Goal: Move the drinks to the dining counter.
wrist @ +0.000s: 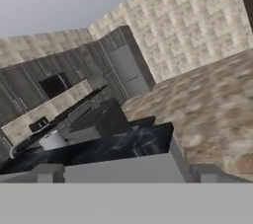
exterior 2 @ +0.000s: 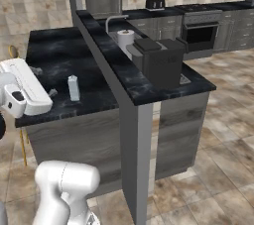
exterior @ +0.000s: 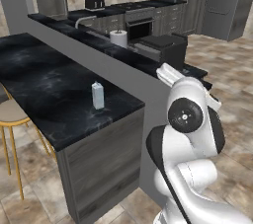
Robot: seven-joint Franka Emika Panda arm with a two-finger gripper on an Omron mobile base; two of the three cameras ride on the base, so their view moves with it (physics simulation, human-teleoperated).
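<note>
At the near end of the dining counter point(exterior 2: 59, 50), the hand point(exterior 2: 44, 81) hangs with its two fingers spread as wide as they go. Nothing sits between them, so it is released and holds nothing. Seen from the hand's own camera, the fingertips point(wrist: 48, 172) stand far apart at the bottom edge, with the grey wall of the ledge point(wrist: 118, 166) showing across the gap. From the left base view the hand point(exterior: 169, 74) juts out above the white arm, its fingers hidden behind it.

One carton point(exterior 2: 73, 88) stands upright on the counter, just to the side of the hand and apart from it; no finger touches it. In the left base view the carton point(exterior: 98, 95) sits on the black marble towards the counter's point(exterior: 39, 80) near end, closer to the ledge side than to the stool side.

One stool point(exterior: 10, 113) with gold legs stands at the counter's outer edge.

Beyond the carton, one higher narrow ledge point(exterior: 123, 56) runs along the counter's far side. Past it are one roll of paper towel point(exterior 2: 125, 38), one curved tap point(exterior 2: 111, 20) and one dark box point(exterior 2: 159, 60). Against the tiled back wall there is one toaster point(exterior 2: 155, 3) and one oven point(exterior 2: 201, 33). One tall grey fridge point(exterior: 223, 6) closes the row.
</note>
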